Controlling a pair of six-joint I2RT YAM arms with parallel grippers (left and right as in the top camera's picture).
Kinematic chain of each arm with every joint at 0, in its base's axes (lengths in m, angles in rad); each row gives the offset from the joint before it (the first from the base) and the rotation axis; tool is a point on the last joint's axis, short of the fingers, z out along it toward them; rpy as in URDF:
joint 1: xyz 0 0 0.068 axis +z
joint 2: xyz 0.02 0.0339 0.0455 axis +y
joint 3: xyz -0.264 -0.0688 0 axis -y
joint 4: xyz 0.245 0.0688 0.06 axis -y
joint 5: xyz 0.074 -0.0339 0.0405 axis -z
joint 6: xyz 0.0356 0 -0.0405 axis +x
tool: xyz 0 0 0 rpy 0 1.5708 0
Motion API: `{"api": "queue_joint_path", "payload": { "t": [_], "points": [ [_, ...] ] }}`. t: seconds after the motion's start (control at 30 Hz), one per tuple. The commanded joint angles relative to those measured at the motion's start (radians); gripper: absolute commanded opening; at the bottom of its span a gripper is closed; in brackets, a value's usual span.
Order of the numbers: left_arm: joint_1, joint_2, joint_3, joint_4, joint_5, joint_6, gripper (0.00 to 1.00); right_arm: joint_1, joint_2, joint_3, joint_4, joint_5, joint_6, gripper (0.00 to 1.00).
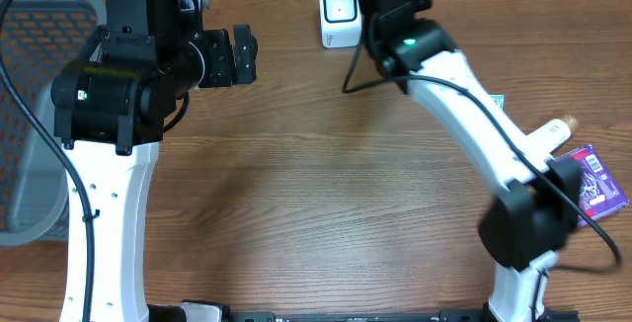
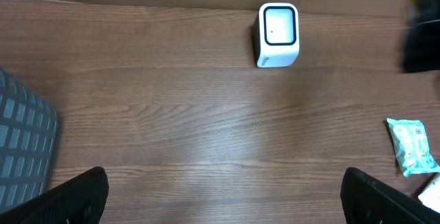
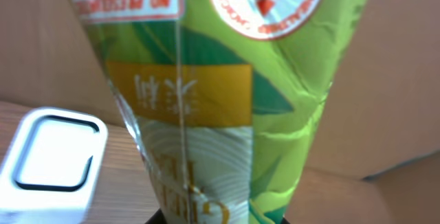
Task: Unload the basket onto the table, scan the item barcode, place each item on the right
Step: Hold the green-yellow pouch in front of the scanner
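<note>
I see my left arm [image 1: 107, 203] and right arm [image 1: 474, 115] as white links with chunky black joints, green lights [image 1: 84, 93], loose black cables [image 1: 30, 115] and a black left gripper [image 1: 235, 55].

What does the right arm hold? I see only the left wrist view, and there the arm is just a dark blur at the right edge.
Observer: The right arm holds a green packet, which fills the right wrist view.
Operator: Is the packet near the scanner?
Observer: Yes. In the right wrist view the scanner shows just beyond the packet, at the lower left.
</note>
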Motion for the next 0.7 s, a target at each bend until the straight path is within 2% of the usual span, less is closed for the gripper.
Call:
{"api": "queue_joint_path", "payload": {
  "t": [0.0, 0.2, 0.37, 0.67],
  "points": [
    [0.004, 0.003, 0.001, 0.004, -0.003, 0.008, 1.0, 0.011, 0.083, 0.021, 0.103, 0.084, -0.232, 0.04],
    [0.004, 0.003, 0.001, 0.004, -0.003, 0.008, 1.0, 0.015, 0.216, 0.021, 0.274, 0.084, -0.48, 0.04],
    [0.004, 0.003, 0.001, 0.004, -0.003, 0.008, 1.0, 0.021, 0.329, 0.021, 0.402, 0.083, -0.505, 0.04],
    [0.004, 0.003, 0.001, 0.004, -0.003, 0.008, 1.0, 0.013, 0.397, 0.021, 0.471, 0.049, -0.509, 0.04]
  ]
}}
